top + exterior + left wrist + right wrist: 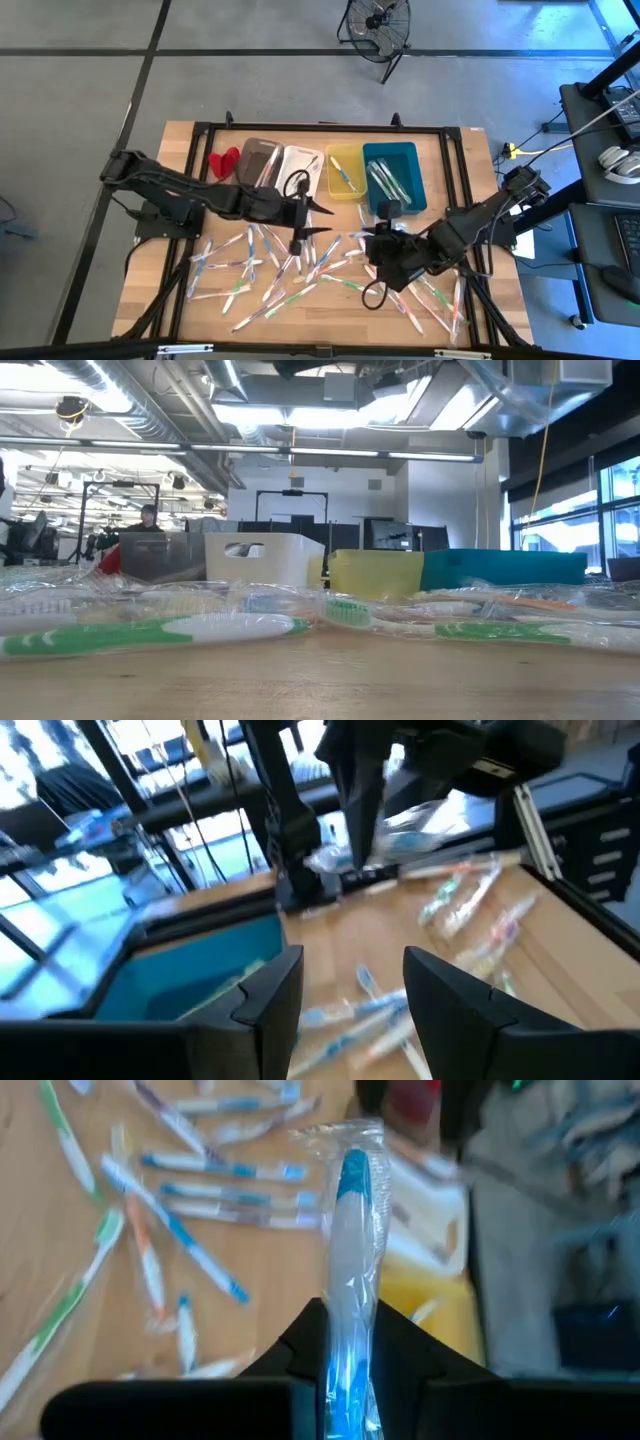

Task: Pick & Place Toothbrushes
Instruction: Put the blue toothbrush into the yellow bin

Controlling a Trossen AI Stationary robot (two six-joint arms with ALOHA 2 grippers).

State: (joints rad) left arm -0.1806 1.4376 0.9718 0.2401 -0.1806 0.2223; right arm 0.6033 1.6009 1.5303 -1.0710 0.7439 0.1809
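A: Low view lit by bright ceiling lights (pixel 300 410), glare on the toothbrushes (pixel 160 630), windows (pixel 620 495) bright too.
B: Both wrist views motion-blurred; the wrapped toothbrush (pixel 350 1260) between the right gripper (pixel 352 1365) fingers is the sharpest thing, table (pixel 60 1230) beyond smeared. High view evenly lit.

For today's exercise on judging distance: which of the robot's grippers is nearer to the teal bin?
The right. The right gripper sits just in front of the teal bin, shut on a toothbrush. The left gripper is open, farther off, in front of the white bin.
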